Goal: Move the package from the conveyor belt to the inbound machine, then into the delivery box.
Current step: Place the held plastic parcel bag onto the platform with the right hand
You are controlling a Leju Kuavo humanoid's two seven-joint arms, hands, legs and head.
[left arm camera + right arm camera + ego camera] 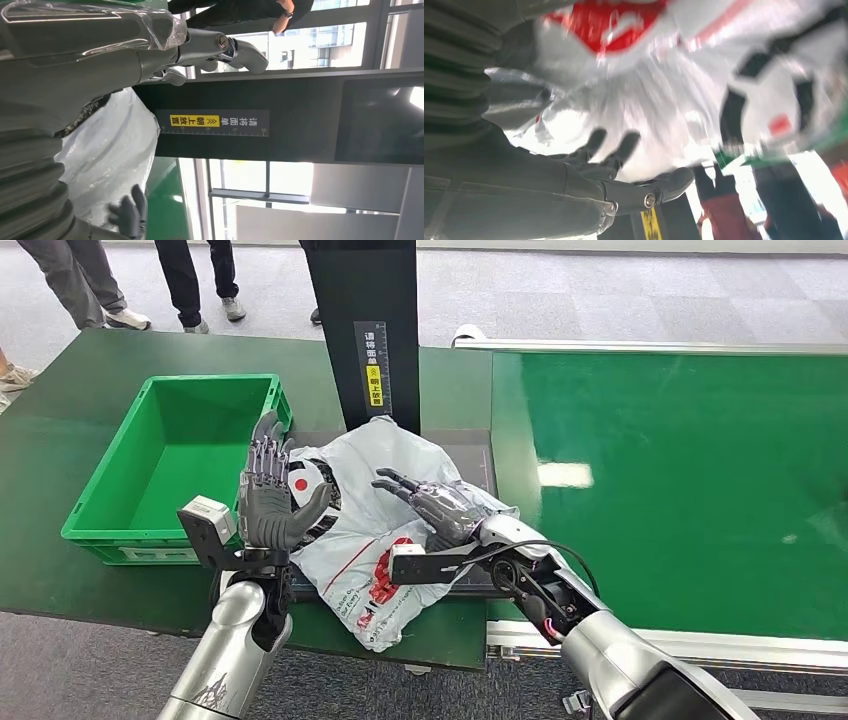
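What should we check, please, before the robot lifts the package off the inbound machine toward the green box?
1. Package lies on the inbound machine under the black post: ok.
2. Left hand against the package's left side, fingers upright and apart: ok, though a firm grip cannot be told.
3. Right hand lying on top of the package, fingers spread: not ok as a hold yet.
4. Green box beside the machine, open and with nothing inside: ok.
5. Package's near edge hangs over the table edge: not ok, it might slip.
6. People's legs beyond the table, away from the box: ok.
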